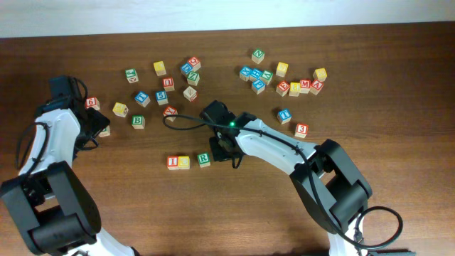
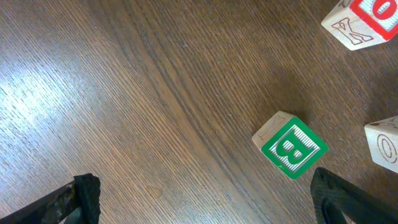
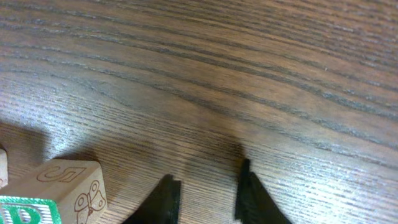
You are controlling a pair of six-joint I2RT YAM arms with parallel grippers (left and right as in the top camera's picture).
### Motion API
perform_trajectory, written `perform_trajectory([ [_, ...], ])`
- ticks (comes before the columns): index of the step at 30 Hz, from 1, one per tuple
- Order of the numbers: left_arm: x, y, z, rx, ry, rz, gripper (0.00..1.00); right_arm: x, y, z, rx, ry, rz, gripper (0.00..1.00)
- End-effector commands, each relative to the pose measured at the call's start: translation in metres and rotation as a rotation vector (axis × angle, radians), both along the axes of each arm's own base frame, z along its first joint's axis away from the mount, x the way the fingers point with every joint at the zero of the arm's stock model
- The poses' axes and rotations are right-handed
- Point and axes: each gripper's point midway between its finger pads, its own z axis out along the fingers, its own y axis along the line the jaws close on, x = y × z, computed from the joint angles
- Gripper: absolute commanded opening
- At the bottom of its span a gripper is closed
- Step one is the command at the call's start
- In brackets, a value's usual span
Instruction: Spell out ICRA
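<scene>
You've got a table (image 1: 142, 206) with loose cubes scattered across the far half. Your left gripper (image 2: 205, 186) has its jaws wide apart and empty, B cube (image 2: 290, 148) near one finger. Your right gripper (image 3: 207, 177) has its fingers nearly together with nothing between, just beside R (image 1: 204, 159). Row reads I (image 1: 173, 162), C (image 1: 184, 162), R.

Left arm (image 1: 48, 139): folded at the left side of the overhead view, wrist turned inward. Left gripper (image 2: 205, 202): jaws spread wide, nothing between them. Right arm (image 1: 281, 146): stretched from lower right toward centre. Right gripper (image 3: 208, 196): pointed downward, jaws narrowly parted, nothing between them.
</scene>
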Motion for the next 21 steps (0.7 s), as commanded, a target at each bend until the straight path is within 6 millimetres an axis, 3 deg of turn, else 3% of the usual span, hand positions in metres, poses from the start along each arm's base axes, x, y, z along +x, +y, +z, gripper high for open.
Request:
perform_trajectory([
  [1,-0.0007,0.001,0.0072,0.008,-0.017,0.005,0.99,-0.0037,-0.0028,-0.008,-0.011,0.017,-0.003,0.19],
  [21,-0.0007,0.001,0.0072,0.008,-0.017,0.005,0.99,0.0028,0.0025,-0.0062,0.011,-0.01,-0.003,0.19],
])
